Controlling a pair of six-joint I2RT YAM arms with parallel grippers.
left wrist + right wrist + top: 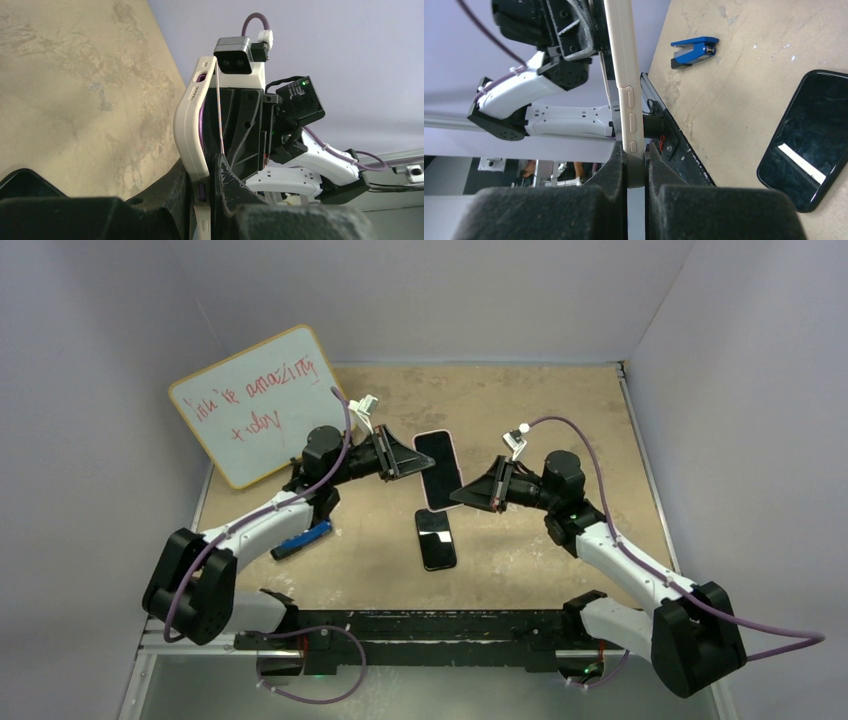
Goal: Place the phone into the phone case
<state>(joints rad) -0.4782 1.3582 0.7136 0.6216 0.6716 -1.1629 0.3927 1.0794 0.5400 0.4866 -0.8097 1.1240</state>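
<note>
A cream phone case (438,470) with a dark face is held above the table between both grippers. My left gripper (412,462) is shut on its left long edge and my right gripper (462,495) is shut on its lower right edge. In the left wrist view the case (190,125) bows outward from my gripper (205,190), with purple showing inside it and through a button hole. In the right wrist view the case (621,65) stands edge-on in my gripper (635,160). A black phone (436,538) lies flat on the table below, also in the right wrist view (809,140).
A whiteboard (255,415) with red writing leans at the back left. A blue clip-like object (300,538) lies by the left arm, also in the right wrist view (694,50). Grey walls enclose the tan table (560,410).
</note>
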